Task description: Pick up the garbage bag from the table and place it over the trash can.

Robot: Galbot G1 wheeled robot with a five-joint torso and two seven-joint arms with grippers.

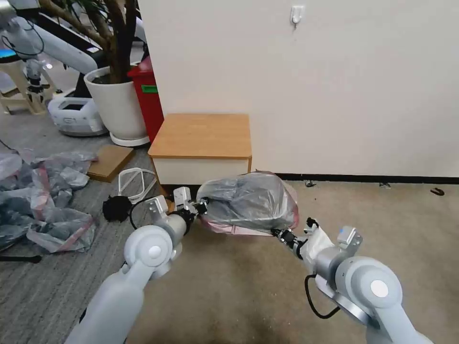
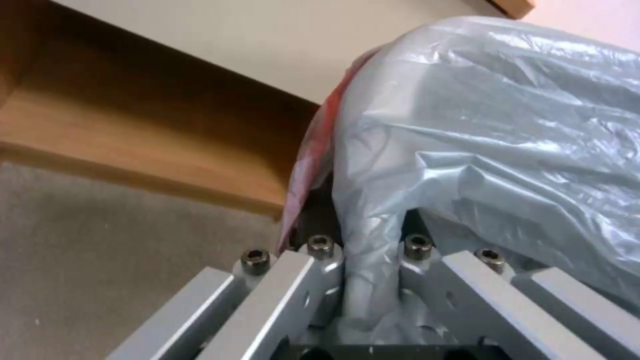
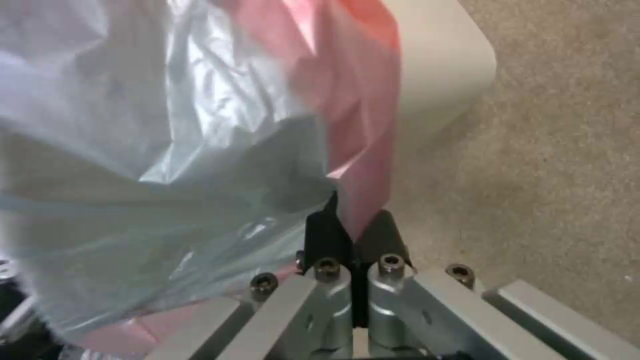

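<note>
While both arms reached low over the carpet, the left gripper and right gripper each clamped opposite edges of the garbage bag. It hung stretched between them across the trash can, before the table.

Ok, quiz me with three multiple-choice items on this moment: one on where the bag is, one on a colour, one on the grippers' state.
1. Where is the garbage bag?
A. flat on the table
B. stretched between the left gripper and right gripper, in front of the table
C. on the floor heap of bags

2. What colour is the bag's rim band?
A. pink-red
B. blue
C. black

3. How are the grippers?
A. both open
B. left alone shut
C. both shut on plastic

Answers: 1 B, the head view shows it spread between both arms; 2 A, the pink band shows in both wrist views; 3 C, each wrist view shows plastic pinched between closed fingers.
</note>
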